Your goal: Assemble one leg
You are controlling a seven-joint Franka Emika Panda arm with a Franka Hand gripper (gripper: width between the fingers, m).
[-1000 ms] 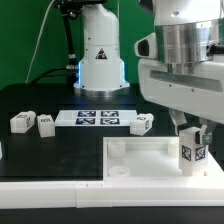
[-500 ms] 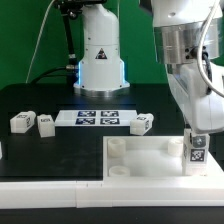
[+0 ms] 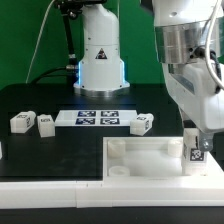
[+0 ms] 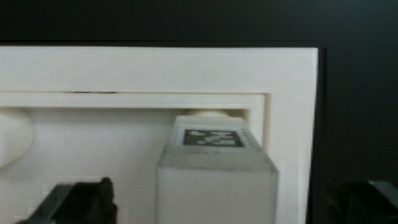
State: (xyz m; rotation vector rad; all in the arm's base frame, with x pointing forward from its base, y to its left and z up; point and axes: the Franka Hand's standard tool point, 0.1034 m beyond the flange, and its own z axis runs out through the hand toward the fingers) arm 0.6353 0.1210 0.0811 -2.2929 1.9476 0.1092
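Observation:
The leg (image 3: pixel 197 149), a small white block with a tag, stands upright in the near corner of the white tray-like piece (image 3: pixel 140 158) at the exterior view's right. My gripper (image 3: pixel 197 138) reaches straight down over it. In the wrist view the leg (image 4: pixel 215 160) sits between the two dark fingers (image 4: pixel 82 200) with a gap showing on the side of the visible finger, so my gripper (image 4: pixel 217 205) is open around it. The leg's lower end is hidden by the tray wall.
Three more white leg blocks lie on the black table: two at the exterior view's left (image 3: pixel 22 122) (image 3: pixel 45 124) and one near the middle (image 3: pixel 142 123). The marker board (image 3: pixel 98 118) lies between them. The robot base (image 3: pixel 100 55) stands behind.
Since 1 s ago my hand has turned about its vertical axis over the leg, and the leg has shifted slightly toward the exterior view's right. In the last half second my gripper opened.

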